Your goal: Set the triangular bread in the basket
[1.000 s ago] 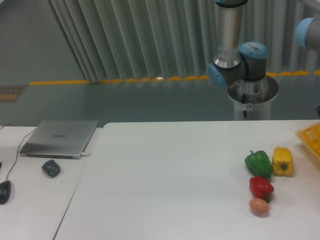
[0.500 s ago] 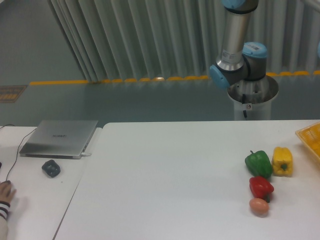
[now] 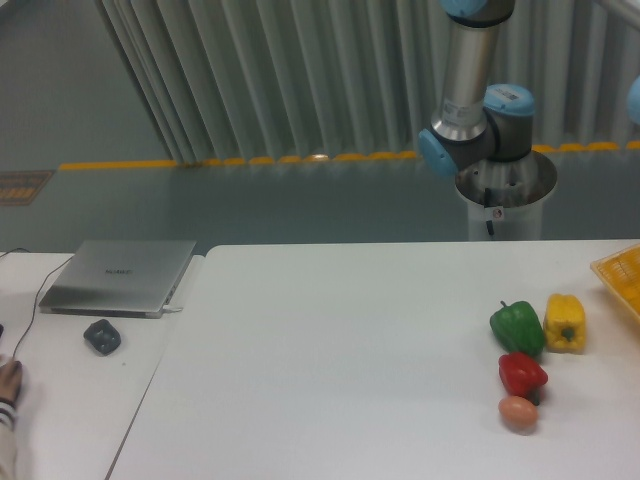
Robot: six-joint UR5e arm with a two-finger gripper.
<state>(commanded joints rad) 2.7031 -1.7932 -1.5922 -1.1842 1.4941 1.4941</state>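
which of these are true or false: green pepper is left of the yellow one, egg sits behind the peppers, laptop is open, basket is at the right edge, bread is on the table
1. The green pepper is left of the yellow pepper. True.
2. The egg sits behind the peppers. False: it lies nearest the camera, just in front of the red pepper.
3. The laptop is open. False: its lid is closed flat.
4. The basket is at the right edge. True: only its corner shows.
5. The bread is on the table. False: no bread is in view.
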